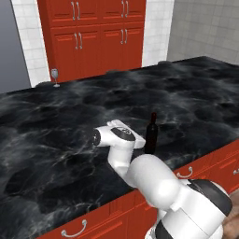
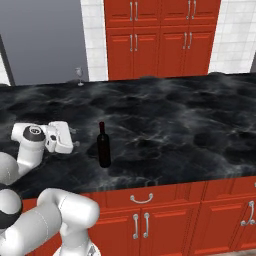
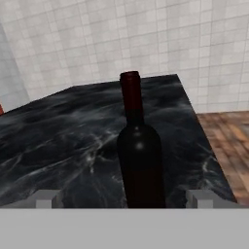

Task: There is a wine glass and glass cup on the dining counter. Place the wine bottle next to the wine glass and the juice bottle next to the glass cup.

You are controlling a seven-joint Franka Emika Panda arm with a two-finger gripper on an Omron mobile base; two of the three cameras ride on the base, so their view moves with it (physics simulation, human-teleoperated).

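Black veined counter (image 1: pixel 56 126) runs in front of tall red cabinets (image 2: pixel 160 37). Bottle (image 2: pixel 103 145) stands upright near the counter's front edge; glass (image 2: pixel 79 76) sits at its far edge, well apart from the bottle. My gripper (image 2: pixel 64 137) is level beside the bottle, jaws fully apart, nothing held, the bottle centred ahead. Risk: closing off-centre or nudging the body could topple this tall, slim bottle.

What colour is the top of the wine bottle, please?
Dark red, on the wine bottle; clearest in the hand view.
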